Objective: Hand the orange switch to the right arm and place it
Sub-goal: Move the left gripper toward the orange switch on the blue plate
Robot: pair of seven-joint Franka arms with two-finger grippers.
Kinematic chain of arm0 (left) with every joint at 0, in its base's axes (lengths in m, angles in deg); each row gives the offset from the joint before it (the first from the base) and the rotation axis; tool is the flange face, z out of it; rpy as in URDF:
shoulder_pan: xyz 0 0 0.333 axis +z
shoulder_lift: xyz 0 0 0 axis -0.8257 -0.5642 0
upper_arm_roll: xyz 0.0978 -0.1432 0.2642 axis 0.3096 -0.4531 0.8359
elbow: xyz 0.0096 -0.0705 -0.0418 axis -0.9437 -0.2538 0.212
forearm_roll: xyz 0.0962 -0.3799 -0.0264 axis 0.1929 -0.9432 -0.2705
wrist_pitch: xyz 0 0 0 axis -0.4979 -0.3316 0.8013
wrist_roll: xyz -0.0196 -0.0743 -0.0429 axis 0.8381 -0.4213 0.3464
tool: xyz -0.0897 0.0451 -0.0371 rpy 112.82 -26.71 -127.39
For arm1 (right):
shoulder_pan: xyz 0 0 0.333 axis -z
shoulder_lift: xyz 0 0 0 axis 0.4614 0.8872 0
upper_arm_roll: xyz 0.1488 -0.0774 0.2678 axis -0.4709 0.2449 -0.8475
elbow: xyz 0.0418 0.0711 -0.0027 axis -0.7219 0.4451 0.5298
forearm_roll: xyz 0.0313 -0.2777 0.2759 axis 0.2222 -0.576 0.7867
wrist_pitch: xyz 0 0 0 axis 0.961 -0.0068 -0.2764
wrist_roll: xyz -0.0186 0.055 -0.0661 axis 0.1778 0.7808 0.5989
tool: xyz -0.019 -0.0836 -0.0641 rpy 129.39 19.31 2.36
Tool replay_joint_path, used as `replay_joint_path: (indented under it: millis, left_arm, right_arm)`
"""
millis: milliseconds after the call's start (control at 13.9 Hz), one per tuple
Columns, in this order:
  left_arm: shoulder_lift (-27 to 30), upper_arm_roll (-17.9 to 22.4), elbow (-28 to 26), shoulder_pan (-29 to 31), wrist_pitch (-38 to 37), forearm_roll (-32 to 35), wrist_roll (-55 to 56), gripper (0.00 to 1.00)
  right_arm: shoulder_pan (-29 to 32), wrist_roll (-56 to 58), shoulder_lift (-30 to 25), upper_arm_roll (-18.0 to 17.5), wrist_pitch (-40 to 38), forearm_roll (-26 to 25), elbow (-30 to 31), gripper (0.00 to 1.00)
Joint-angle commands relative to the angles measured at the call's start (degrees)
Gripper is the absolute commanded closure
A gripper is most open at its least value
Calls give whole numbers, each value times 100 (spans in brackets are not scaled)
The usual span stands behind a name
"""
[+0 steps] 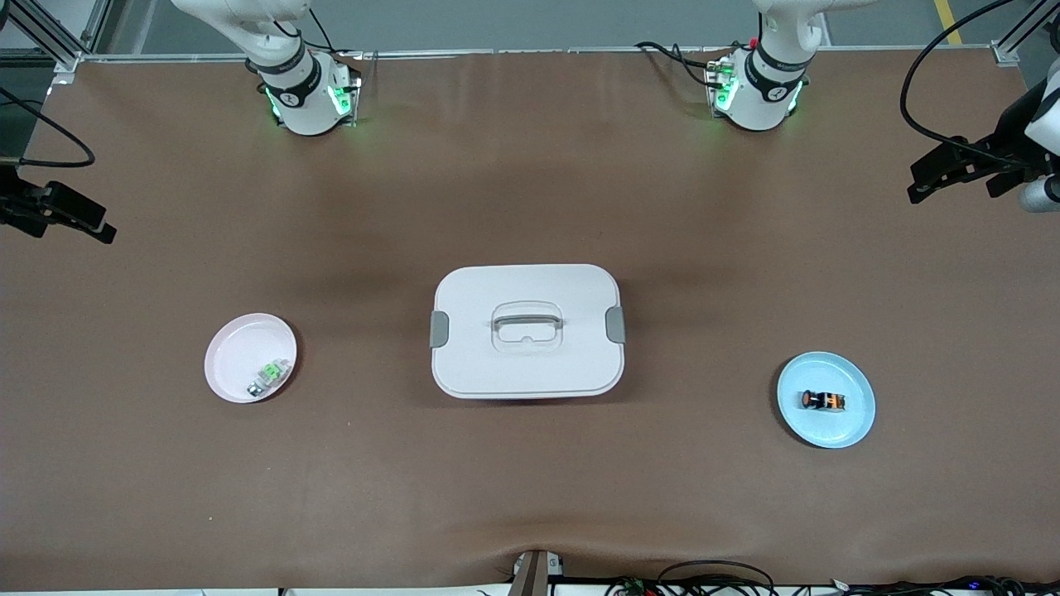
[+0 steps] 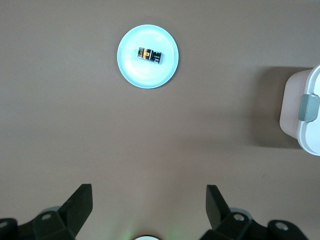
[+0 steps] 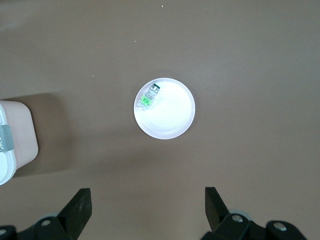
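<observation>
Starting point: nothing is judged done; pickup, handover and placing all remain.
Orange switch (image 1: 823, 401): lying on its side in the blue plate (image 1: 858, 420), toward the left arm's end from the white lidded box (image 1: 527, 330).
Left claw (image 2: 149, 207): fingers spread apart, empty, raised over bare surface (image 1: 530, 513).
Right claw (image 3: 148, 210): fingers apart, empty, waiting.
Pink plate (image 1: 228, 368): green-and-white component (image 1: 269, 377) held inside.
</observation>
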Motion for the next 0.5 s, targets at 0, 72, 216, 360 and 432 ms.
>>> replay_joint_path:
  millis: [0,72,216,360,432]
  left_arm:
    - [12,-8,97,16,-97,21,-21,0]
    - [4,1,97,25,-97,21,-21,0]
    - [-14,1,97,34,-97,21,-12,0]
    - [-92,9,97,51,-71,21,-30,0]
    - [-250,9,97,86,-36,30,-39,0]
  right_arm:
    - [52,38,-53,-24,-24,73,42,0]
    - [52,38,-53,-23,-24,73,42,0]
    - [52,38,-53,-23,-15,64,42,0]
    - [52,38,-44,-23,2,73,42,0]
    - [52,38,-44,-23,20,56,42,0]
